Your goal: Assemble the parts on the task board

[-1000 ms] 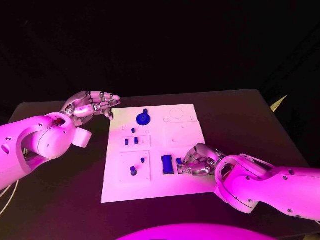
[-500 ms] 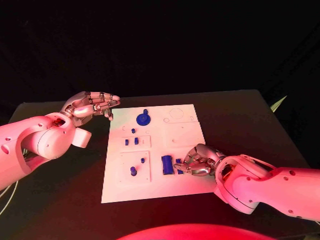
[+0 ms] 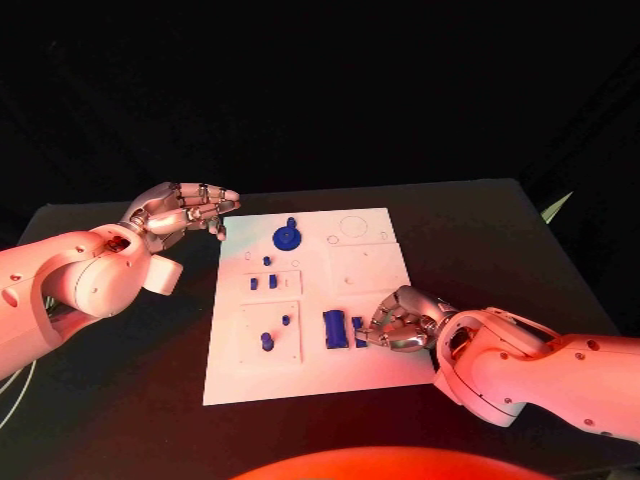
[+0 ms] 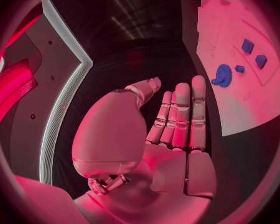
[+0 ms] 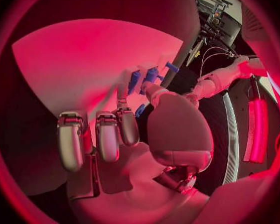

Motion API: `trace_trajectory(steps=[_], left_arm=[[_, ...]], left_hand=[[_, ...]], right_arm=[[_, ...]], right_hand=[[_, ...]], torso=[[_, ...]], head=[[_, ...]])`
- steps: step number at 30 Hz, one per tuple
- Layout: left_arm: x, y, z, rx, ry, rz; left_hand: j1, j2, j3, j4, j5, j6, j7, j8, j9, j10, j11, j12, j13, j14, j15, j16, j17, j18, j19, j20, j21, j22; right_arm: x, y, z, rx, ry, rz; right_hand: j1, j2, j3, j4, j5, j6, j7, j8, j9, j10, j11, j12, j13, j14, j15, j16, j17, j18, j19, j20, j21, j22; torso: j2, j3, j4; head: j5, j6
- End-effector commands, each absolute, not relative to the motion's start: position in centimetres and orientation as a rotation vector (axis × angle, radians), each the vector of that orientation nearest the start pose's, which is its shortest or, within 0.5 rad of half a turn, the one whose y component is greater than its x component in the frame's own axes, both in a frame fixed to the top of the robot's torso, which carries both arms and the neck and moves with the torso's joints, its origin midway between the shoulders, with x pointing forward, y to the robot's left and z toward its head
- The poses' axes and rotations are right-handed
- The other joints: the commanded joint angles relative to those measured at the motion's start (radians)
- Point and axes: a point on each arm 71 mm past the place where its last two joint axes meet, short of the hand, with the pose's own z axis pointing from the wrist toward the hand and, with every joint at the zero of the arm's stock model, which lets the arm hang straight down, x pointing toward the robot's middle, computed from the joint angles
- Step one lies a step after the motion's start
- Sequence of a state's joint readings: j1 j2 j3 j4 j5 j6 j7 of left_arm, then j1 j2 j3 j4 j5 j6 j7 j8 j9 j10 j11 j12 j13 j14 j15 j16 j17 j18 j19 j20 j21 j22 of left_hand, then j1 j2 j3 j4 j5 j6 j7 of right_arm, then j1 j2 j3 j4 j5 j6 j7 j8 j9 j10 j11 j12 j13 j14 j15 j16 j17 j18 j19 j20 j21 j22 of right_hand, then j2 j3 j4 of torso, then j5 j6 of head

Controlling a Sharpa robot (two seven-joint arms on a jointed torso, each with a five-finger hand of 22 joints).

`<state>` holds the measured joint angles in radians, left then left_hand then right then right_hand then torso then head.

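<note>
**A:** Right hand (image 3: 395, 325) is well above the near part of the board (image 3: 363, 370), fingers curled in, and it looks like it's holding nothing, with a small blue piece (image 3: 358, 324) on the board below its fingertips. The wrist cam backs that up: the blue bits (image 5: 146, 77) lie on the white plate, beyond the thumb and finger.

**B:** yeah, and just beside that there's a bigger blue block (image 3: 335, 329) sitting on the board, well below the fingers. Further left on the same row, a blue peg (image 3: 267, 342) and a tiny one (image 3: 284, 321).

**A:** Going farther up the board: two small blue pieces (image 3: 263, 283) side by side, then a little one above them, then the round blue knob (image 3: 286, 238) near the far edge.

**B:** left hand (image 3: 183, 212)?

**A:** Off the board, over the table (image 3: 479, 230) by the far left corner. Holding nothing; from its own wrist cam the fingers (image 4: 180, 117) are pretty straight and close together, palm bare.
</note>
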<state>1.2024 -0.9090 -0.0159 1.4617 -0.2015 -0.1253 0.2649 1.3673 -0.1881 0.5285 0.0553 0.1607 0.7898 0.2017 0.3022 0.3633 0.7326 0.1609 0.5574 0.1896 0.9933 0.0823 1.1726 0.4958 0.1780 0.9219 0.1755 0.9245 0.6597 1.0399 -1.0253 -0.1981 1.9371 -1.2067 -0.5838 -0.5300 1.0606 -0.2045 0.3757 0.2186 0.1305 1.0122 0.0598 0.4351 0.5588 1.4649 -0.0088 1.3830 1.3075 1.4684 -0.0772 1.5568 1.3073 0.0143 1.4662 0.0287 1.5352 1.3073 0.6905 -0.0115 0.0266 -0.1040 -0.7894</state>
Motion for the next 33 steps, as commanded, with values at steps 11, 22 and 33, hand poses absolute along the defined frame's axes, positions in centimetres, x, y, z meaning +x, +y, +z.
trace_trajectory(steps=[11, 22, 33], left_arm=[[49.7, 24.8, -17.7, -0.937, 1.614, -1.493], [49.7, 24.8, -17.7, -0.937, 1.614, -1.493], [49.6, 24.8, -17.7, -0.937, 1.615, -1.494]], left_hand=[[0.013, 0.002, -0.006, -0.002, 0.001, -0.005, 0.014, 0.004, -0.001, -0.007, -0.002, 0.004, 0.000, -0.008, -0.001, 0.004, -0.002, 0.008, 0.008, -0.002, -0.006, -0.002], [0.013, 0.002, -0.006, -0.002, 0.001, -0.005, 0.014, 0.004, -0.001, -0.007, -0.002, 0.004, 0.000, -0.008, -0.001, 0.004, -0.002, 0.008, 0.008, -0.002, -0.006, -0.002], [0.016, 0.003, -0.007, -0.002, 0.001, -0.006, 0.015, 0.005, -0.002, -0.008, -0.002, 0.005, -0.001, -0.008, -0.001, 0.005, -0.002, 0.007, 0.009, -0.003, -0.007, -0.003]], right_arm=[[34.2, -20.4, -26.9, 0.357, 2.050, 0.632], [34.5, -20.5, -27.3, 0.347, 2.073, 0.608], [35.3, -20.3, -27.8, 0.349, 2.064, 0.575]], right_hand=[[0.036, -0.009, -0.006, -0.022, -0.044, -0.004, 0.002, -0.005, -0.001, 0.038, -0.005, 0.004, 0.173, 0.097, -0.002, 0.001, 0.239, -0.006, 0.097, -0.006, -0.005, 0.253], [0.041, -0.010, -0.010, -0.025, -0.056, -0.003, 0.002, -0.006, -0.001, 0.037, -0.005, 0.001, 0.172, 0.097, -0.002, 0.001, 0.239, -0.006, 0.097, -0.005, -0.007, 0.252], [0.047, 0.000, -0.007, -0.025, -0.057, 0.001, 0.002, -0.005, -0.001, 0.037, -0.005, 0.003, 0.173, 0.097, -0.002, 0.001, 0.239, -0.006, 0.097, -0.005, -0.005, 0.253]], torso=[[0.000, -0.0004, -0.0002], [0.000, -0.0007, 0.0001], [0.000, 0.0003, 0.0007]], head=[[0.002, 0.001], [0.003, -0.003], [0.004, -0.004]])
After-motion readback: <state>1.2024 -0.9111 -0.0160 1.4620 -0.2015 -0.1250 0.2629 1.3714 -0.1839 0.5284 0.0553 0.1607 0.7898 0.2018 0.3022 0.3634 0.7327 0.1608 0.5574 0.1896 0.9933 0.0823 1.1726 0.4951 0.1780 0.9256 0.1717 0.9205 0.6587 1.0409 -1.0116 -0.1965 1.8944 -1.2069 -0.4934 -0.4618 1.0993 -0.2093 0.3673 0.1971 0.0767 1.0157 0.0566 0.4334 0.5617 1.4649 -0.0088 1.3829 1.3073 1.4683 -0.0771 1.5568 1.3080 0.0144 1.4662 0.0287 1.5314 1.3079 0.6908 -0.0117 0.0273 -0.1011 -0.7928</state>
